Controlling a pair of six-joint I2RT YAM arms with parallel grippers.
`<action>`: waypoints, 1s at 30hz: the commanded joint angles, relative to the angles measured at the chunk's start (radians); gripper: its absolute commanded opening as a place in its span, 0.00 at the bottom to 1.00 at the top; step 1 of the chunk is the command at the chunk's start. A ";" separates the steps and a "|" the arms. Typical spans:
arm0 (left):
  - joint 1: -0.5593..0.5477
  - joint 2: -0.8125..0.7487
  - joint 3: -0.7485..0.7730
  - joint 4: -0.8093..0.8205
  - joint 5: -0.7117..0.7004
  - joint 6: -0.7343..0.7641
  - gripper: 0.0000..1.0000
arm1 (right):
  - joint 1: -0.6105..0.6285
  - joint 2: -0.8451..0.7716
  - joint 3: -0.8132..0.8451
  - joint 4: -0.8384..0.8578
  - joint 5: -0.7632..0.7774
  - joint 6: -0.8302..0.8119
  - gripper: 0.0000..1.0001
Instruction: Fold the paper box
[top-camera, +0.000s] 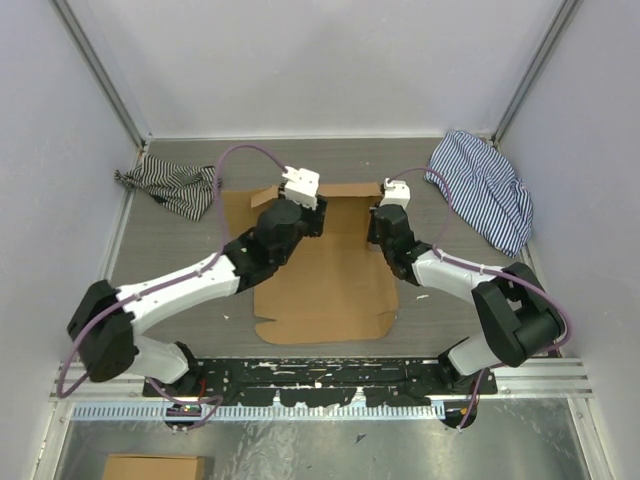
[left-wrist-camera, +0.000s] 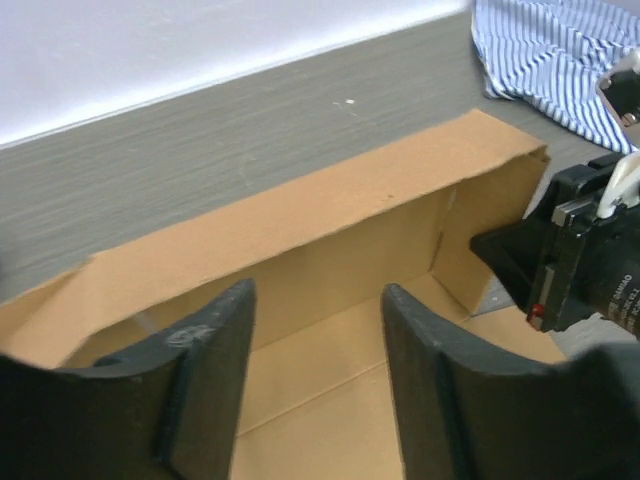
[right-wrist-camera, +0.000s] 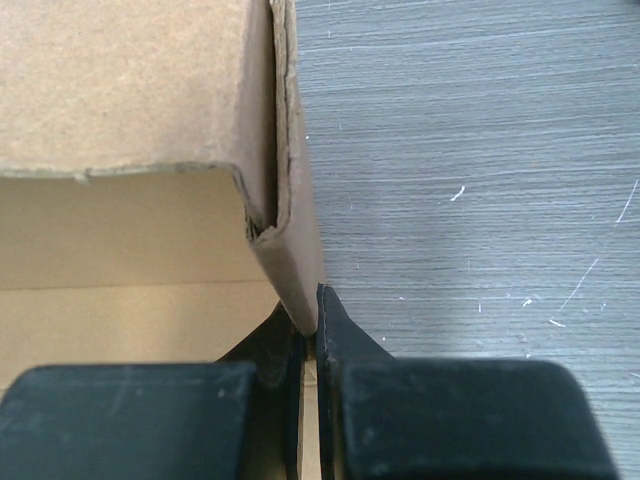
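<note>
Matt, rough cardboard paper box (top-camera: 325, 290)

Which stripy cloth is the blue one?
The cloth at the far right has blue and white stripes. The far-left cloth is striped black and white.

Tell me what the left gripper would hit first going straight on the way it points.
Likely the paper box: the left gripper, fingers apart, points at its raised far wall; depth is unclear.

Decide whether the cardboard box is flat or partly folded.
Partly folded: the paper box has its far and right walls upright, right end effector pinching one; the near part lies flat.
</note>
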 joint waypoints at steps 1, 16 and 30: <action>0.024 -0.130 0.055 -0.219 -0.147 -0.034 0.65 | 0.007 0.021 0.048 -0.025 0.009 0.015 0.01; 0.234 -0.259 -0.182 -0.215 -0.197 -0.076 0.73 | 0.007 0.005 0.125 -0.187 0.074 0.053 0.01; 0.499 -0.283 -0.102 -0.224 0.067 -0.244 0.61 | 0.006 -0.022 0.087 -0.209 0.009 0.058 0.01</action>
